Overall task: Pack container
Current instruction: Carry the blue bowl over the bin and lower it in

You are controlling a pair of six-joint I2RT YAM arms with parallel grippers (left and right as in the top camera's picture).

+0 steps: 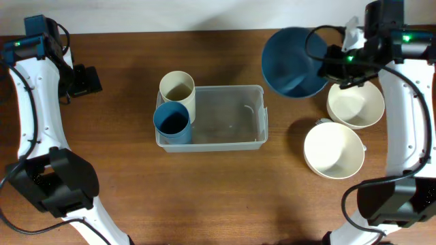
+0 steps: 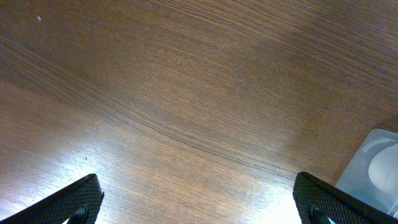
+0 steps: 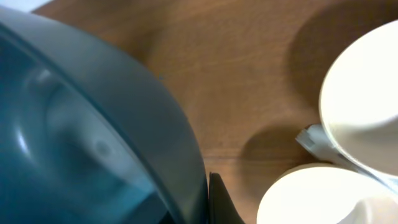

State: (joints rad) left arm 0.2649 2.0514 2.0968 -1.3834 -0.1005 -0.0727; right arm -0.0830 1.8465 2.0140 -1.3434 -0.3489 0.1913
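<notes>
The clear container (image 1: 231, 117) lies mid-table. At its left end a cream cup (image 1: 177, 87) and a blue cup (image 1: 172, 121) stand upright. A corner of the container (image 2: 373, 177) shows at the right of the left wrist view. A large blue bowl (image 1: 291, 61) hangs tilted above the table, to the right of the container and behind it. My right gripper (image 1: 330, 64) is shut on the bowl's rim. In the right wrist view the blue bowl (image 3: 81, 137) fills the left, with one finger (image 3: 221, 202) pressed against its outer wall. My left gripper (image 1: 85, 79) is open at the far left over bare wood, its fingertips (image 2: 74, 202) wide apart.
Two cream bowls sit on the table at the right, one (image 1: 355, 104) under the right arm and one (image 1: 333, 150) nearer the front. Both cream bowls (image 3: 367, 93) (image 3: 311, 196) show in the right wrist view with a small pale object (image 3: 317, 142) between them.
</notes>
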